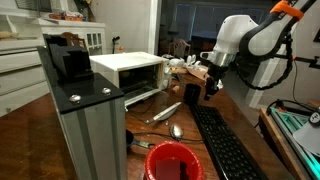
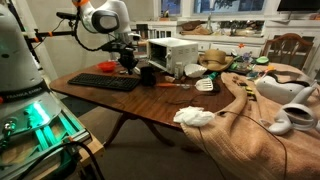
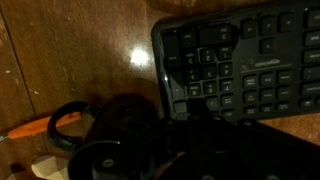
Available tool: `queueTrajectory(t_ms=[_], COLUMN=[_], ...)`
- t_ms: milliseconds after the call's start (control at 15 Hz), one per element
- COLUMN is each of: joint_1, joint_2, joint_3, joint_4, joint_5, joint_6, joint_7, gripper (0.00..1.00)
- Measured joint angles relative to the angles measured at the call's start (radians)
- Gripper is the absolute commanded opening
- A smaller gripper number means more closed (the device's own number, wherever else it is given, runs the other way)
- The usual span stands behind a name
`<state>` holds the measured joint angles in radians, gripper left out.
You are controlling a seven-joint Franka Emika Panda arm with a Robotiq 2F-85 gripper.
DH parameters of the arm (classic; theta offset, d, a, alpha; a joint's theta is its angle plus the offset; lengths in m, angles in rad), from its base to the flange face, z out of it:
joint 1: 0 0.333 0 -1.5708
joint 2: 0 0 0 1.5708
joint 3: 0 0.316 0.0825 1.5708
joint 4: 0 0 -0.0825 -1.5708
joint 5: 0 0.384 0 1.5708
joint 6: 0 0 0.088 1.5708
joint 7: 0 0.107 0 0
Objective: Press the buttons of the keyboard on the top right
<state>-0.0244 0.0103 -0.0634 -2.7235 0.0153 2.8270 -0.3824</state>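
The long black keyboard [image 1: 226,146] lies on the wooden table and shows in both exterior views [image 2: 104,82]. In the wrist view its rows of square black buttons [image 3: 215,62] fill the upper right. My gripper [image 1: 211,88] hangs over the keyboard's far end, next to the small black cup [image 1: 192,95]. It also shows in an exterior view [image 2: 127,63]. In the wrist view the gripper [image 3: 198,108] is a dark mass with its fingers together, the tip over the keys. Whether it touches a key I cannot tell.
A white toaster oven [image 1: 130,70] stands behind the cup. Two spoons [image 1: 166,113] and a red cup [image 1: 172,160] lie beside the keyboard. A grey metal post [image 1: 88,125] stands in front. A beige cloth [image 2: 250,110] and white rag [image 2: 195,116] cover the table's other end.
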Motion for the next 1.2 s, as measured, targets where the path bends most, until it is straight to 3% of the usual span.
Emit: queueTrajectory(t_ms=[467, 1200], joint_1=[0.0, -0.003], joint_2=[0.067, 0.079], joint_3=[0.057, 0.09], joint_4=[0.002, 0.025], joint_5=[0.017, 0.043], joint_6=[0.086, 0.092], joint_7=[-0.016, -0.016], gripper=[0.01, 0.0])
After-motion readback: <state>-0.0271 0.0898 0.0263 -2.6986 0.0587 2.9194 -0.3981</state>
